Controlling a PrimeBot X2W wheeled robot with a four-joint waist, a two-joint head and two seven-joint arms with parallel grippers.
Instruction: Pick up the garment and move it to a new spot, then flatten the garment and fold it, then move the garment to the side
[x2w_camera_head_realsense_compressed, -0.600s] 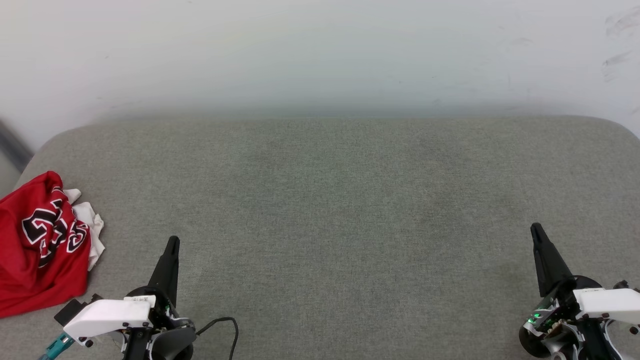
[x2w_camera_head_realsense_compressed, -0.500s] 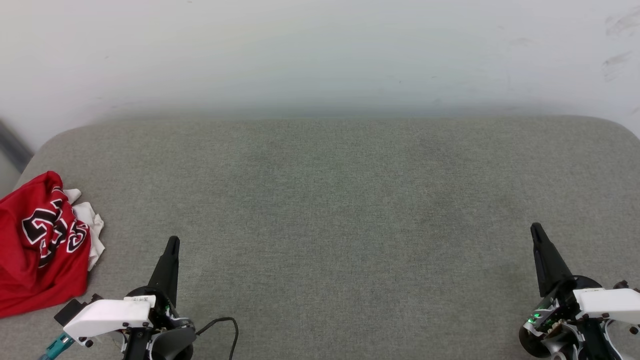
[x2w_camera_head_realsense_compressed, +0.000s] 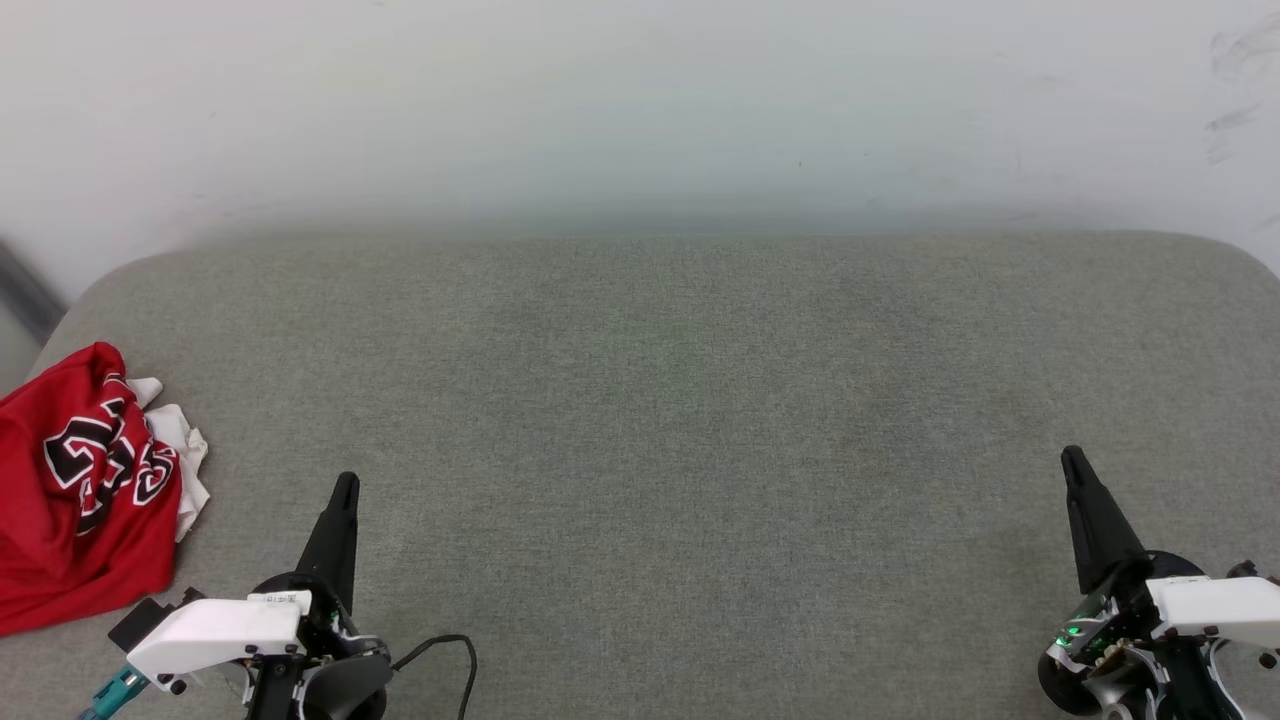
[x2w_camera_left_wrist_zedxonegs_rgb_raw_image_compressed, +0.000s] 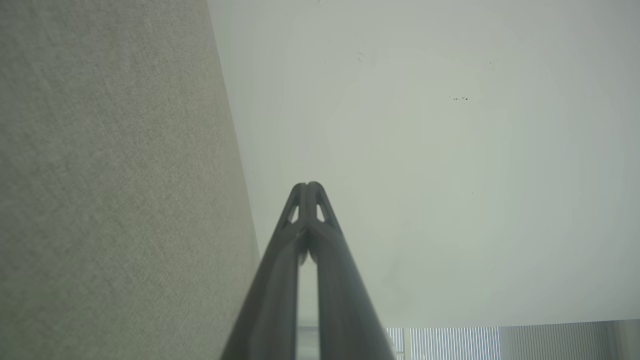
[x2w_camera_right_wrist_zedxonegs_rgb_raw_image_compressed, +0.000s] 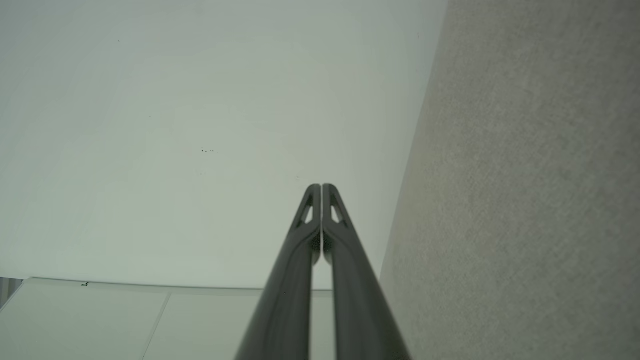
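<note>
Left fingers (x2w_camera_head_realsense_compressed: 344, 495): pressed together into one dark point with no gap at the tips. They hold nothing and point away from the robot over the grey fabric surface (x2w_camera_head_realsense_compressed: 680, 420).
Left fingers, wrist view: the tips (x2w_camera_left_wrist_zedxonegs_rgb_raw_image_compressed: 301, 194) meet, with only a thin slit lower down between the shafts. The fabric surface (x2w_camera_left_wrist_zedxonegs_rgb_raw_image_compressed: 100, 200) runs along their left and the white wall (x2w_camera_left_wrist_zedxonegs_rgb_raw_image_compressed: 450, 175) fills their right.
Right fingers (x2w_camera_head_realsense_compressed: 1078, 475): also closed tip to tip and empty, pointing the same way. They are well apart from the left fingers, across the width of the surface.
Right fingers, wrist view: the tips (x2w_camera_right_wrist_zedxonegs_rgb_raw_image_compressed: 315, 194) touch. The fabric surface (x2w_camera_right_wrist_zedxonegs_rgb_raw_image_compressed: 525, 200) lies to their right and the wall (x2w_camera_right_wrist_zedxonegs_rgb_raw_image_compressed: 175, 125) to their left.
Garment (x2w_camera_head_realsense_compressed: 90, 500): a crumpled red heap lying on the fabric surface to the left of the left fingers, apart from them and not touched. It is far from the right fingers.
Garment detail: the black, white-outlined number (x2w_camera_head_realsense_compressed: 100, 460) is creased on top. A white fold (x2w_camera_head_realsense_compressed: 185, 450) sticks out on the side facing the left fingers.
Between the fingers: bare grey fabric.
Beyond the fingertips: the surface's far edge, then the wall (x2w_camera_head_realsense_compressed: 640, 100).
Behind the left fingers: a black cable (x2w_camera_head_realsense_compressed: 450, 645) loops at the wrist.
</note>
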